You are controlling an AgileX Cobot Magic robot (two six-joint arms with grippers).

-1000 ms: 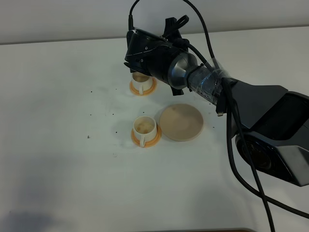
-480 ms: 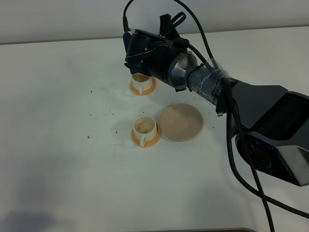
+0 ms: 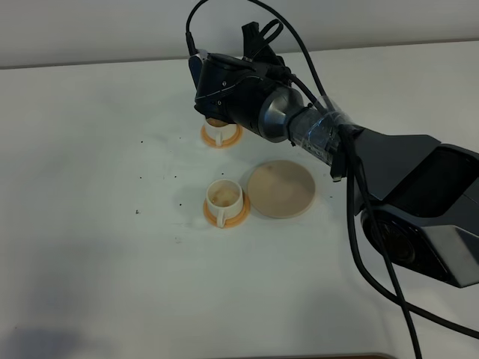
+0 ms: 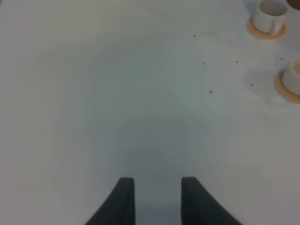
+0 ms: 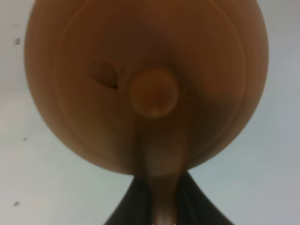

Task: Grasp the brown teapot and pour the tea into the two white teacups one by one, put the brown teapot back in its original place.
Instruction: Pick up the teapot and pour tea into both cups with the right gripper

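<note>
The right arm point(image 3: 389, 161) is reaching in from the right and stretching across the middle, with its wrist point(image 3: 288, 120) angling downward. The right gripper point(image 5: 161, 213) is clamping its dark fingers on the handle of the brown teapot point(image 5: 145, 70). The left gripper point(image 4: 158, 197) is hovering with its two fingers parted.

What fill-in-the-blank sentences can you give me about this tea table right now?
1. The right gripper is shut on the ____ of the brown teapot.
2. Each white teacup stands on an ____ saucer.
3. The left gripper hangs over bare table with its jaws ____.

Missing words: handle; orange; open.
</note>
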